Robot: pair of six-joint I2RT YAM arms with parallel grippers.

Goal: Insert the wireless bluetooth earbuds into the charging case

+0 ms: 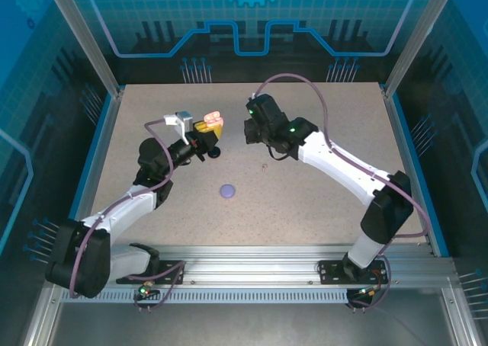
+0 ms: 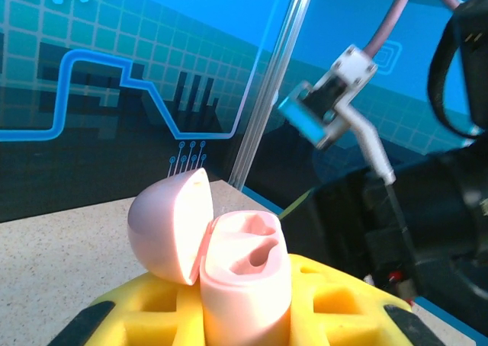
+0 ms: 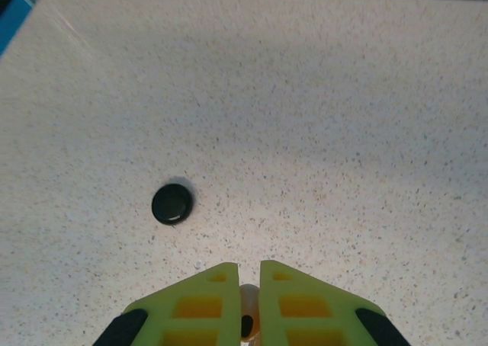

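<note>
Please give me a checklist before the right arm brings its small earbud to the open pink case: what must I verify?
1. Lid of the pale pink round plastic charging case open: ok.
2. Left gripper shut on the case: ok.
3. Case sockets empty: ok.
4. Right gripper shut on the tiny pale earbud: ok.
5. Earbud's stem direction: cannot tell.
6. Earbud over a socket: not ok, apart.

Bench (image 1: pixel 320 209) was speckled beige w/ blue edging, an alu rail (image 1: pixel 252 273) along its near side. Alu posts (image 1: pixel 84 37) held blue see-thru panels (image 1: pixel 152 18) w/ circuit lines & a gear graphic.
</note>
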